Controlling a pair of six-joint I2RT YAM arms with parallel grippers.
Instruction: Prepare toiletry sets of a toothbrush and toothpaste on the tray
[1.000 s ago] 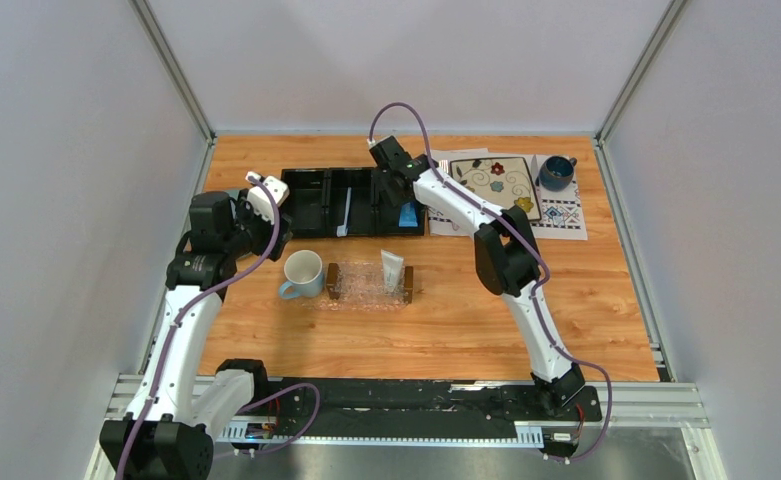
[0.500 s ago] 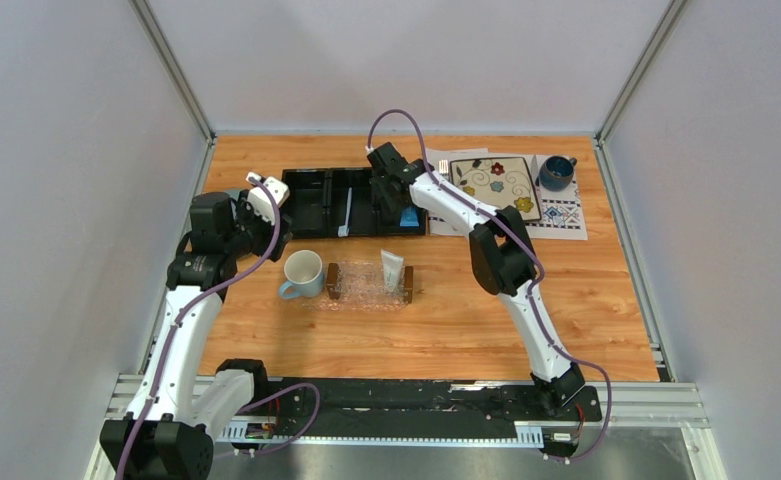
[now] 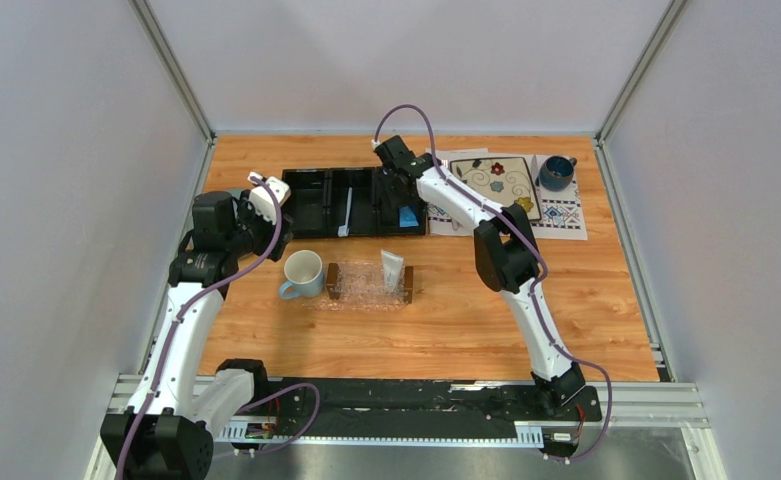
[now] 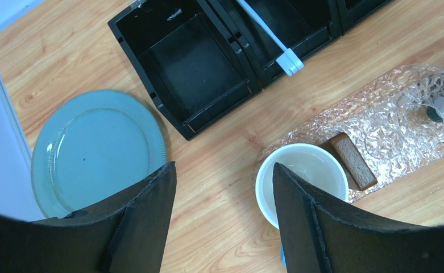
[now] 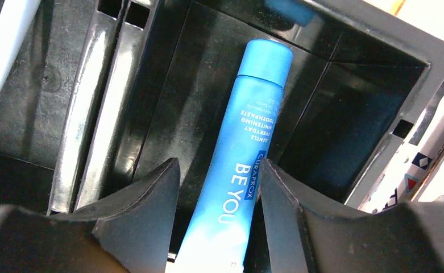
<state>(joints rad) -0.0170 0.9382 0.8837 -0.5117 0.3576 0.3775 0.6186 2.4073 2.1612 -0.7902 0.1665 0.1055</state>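
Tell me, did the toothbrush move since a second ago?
No. The toothbrush lies at the same spot and angle in the middle compartment of the black organizer.

Bright blue toothpaste tube (image 5: 248, 153) with white lettering; black organizer (image 3: 304, 203); white toothbrush (image 3: 347, 212); clear crinkle-textured tray (image 3: 361, 288) — dark brown end bars; pale teal round plate (image 4: 94, 151); cream square plate (image 3: 496, 180) — flower-patterned; orange wood-grain table (image 3: 446, 320).

Organizer (image 3: 306, 200) behind, tray (image 3: 361, 287) in front
I see the toothbrush (image 3: 347, 212) in its middle compartment, a toothpaste tube (image 5: 248, 153) in the right one — the tray carries a second tube (image 3: 393, 268), mug (image 3: 303, 272) just left.
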